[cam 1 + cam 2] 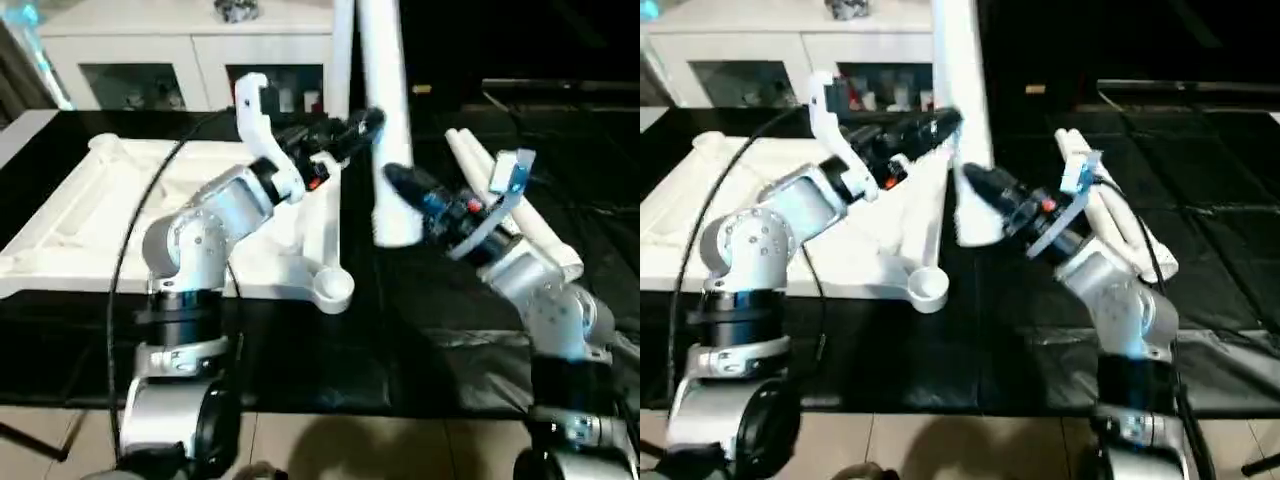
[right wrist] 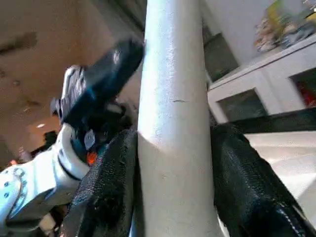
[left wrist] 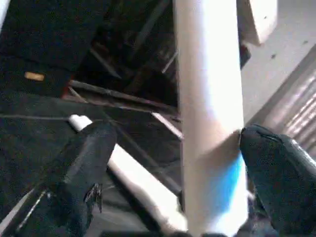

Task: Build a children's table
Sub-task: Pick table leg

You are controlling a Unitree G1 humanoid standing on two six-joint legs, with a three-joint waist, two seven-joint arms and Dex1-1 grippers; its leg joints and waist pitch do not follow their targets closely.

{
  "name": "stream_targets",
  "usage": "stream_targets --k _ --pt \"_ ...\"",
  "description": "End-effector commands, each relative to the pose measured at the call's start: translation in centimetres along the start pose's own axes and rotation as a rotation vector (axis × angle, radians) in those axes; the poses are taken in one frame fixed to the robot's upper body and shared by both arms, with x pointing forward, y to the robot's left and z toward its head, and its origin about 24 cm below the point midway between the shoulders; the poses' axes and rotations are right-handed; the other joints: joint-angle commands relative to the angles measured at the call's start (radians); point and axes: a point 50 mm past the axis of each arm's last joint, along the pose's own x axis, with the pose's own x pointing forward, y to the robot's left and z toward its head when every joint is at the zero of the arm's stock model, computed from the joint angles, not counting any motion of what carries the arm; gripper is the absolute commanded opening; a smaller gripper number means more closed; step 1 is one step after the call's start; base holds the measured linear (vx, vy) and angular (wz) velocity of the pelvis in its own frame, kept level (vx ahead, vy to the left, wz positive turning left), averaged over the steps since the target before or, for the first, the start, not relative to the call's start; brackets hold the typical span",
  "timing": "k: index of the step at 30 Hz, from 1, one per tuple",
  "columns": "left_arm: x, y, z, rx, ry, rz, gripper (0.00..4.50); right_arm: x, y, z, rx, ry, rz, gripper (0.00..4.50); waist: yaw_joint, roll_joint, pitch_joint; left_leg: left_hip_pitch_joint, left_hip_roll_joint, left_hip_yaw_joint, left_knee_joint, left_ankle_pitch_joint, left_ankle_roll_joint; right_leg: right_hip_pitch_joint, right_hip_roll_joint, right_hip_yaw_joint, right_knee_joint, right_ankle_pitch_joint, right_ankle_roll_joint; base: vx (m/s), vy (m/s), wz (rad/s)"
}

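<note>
The right gripper (image 2: 173,197) clamped its jaws on a white leg (image 1: 385,110) held upright above the black desk (image 1: 400,330), while the left gripper (image 3: 168,168) stood wide open around the same leg — one finger (image 3: 276,177) touching it. The tabletop (image 1: 80,210) lay underside-up at nine o'clock; spare legs (image 1: 500,200) rested at three.

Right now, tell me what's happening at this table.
The robot is building a children's table. Its right gripper is shut on a white leg, holding it upright near the upturned tabletop on the black mat. The left gripper is open, with the leg between its fingers, one touching it. Spare legs lie to the right. The near corner socket has no leg.
</note>
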Motion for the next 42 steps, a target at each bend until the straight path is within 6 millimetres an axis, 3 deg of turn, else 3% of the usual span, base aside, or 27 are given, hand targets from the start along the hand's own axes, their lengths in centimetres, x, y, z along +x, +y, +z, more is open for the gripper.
stream_targets --k 1,9,11,17,22,31,33,34,42 --pt "0.2 -0.8 0.6 -0.003 -0.002 -0.024 4.50 0.4 0.8 0.2 -0.014 0.003 0.053 1.86 0.004 -0.015 -0.080 0.016 0.048 -0.027 -0.057 -0.111 0.064 0.053 -0.087 0.045 -0.087 -0.276 -0.132 0.000 0.000 0.00" --pt "0.4 -1.3 0.6 -0.049 -0.003 -0.040 4.50 0.5 1.1 -0.1 -0.055 0.054 0.038 1.86 0.015 -0.016 -0.080 0.016 0.049 -0.027 -0.057 -0.101 0.054 0.055 -0.087 0.046 -0.086 -0.262 -0.120 0.000 0.000 0.00" --pt "0.5 -1.0 0.5 -0.049 0.016 0.005 4.50 0.9 0.8 -0.3 -0.151 0.098 -0.027 1.86 0.014 -0.016 -0.081 0.015 0.050 -0.029 -0.058 -0.098 0.047 0.053 -0.087 0.046 -0.084 -0.252 -0.111 0.000 0.000 0.00" --pt "0.8 -0.1 0.1 -0.030 0.044 0.138 4.03 2.4 0.6 -0.7 -0.330 0.121 -0.146 1.86 0.007 -0.015 -0.079 0.016 0.047 -0.028 -0.060 -0.115 0.030 0.053 -0.087 0.048 -0.087 -0.272 -0.102 0.000 0.000 0.00" --pt "1.0 0.7 0.5 -0.065 -0.011 0.238 3.74 3.9 1.0 -1.8 -0.626 0.204 -0.214 1.86 0.005 -0.014 -0.080 0.014 0.047 -0.028 -0.057 -0.112 0.023 0.053 -0.085 0.049 -0.082 -0.223 -0.112 0.000 0.000 0.00" --pt "1.3 0.6 0.4 -0.051 -0.032 0.271 2.93 4.9 1.3 -2.6 -0.739 0.214 -0.232 1.86 0.003 -0.013 -0.079 0.015 0.049 -0.029 -0.058 -0.123 0.046 0.055 -0.085 0.050 -0.080 -0.210 -0.124 0.000 0.000 0.00" --pt "1.4 0.6 0.6 -0.061 -0.045 0.282 2.90 4.9 1.2 -2.6 -0.751 0.210 -0.242 1.86 0.003 -0.015 -0.079 0.014 0.048 -0.028 -0.057 -0.122 0.049 0.055 -0.085 0.050 -0.080 -0.210 -0.123 0.000 0.000 0.00" --pt "1.4 0.7 0.8 -0.076 -0.064 0.293 2.68 4.9 1.1 -2.5 -0.769 0.207 -0.250 1.86 0.002 -0.022 -0.079 0.014 0.047 -0.027 -0.057 -0.122 0.053 0.056 -0.085 0.050 -0.081 -0.219 -0.120 0.000 0.000 0.00" --pt "1.4 0.9 0.8 -0.102 -0.088 0.308 2.12 5.1 1.1 -2.7 -0.798 0.208 -0.251 1.86 0.000 -0.021 -0.079 0.014 0.048 -0.028 -0.055 -0.108 0.066 0.055 -0.084 0.050 -0.078 -0.203 -0.124 0.000 0.000 0.00"
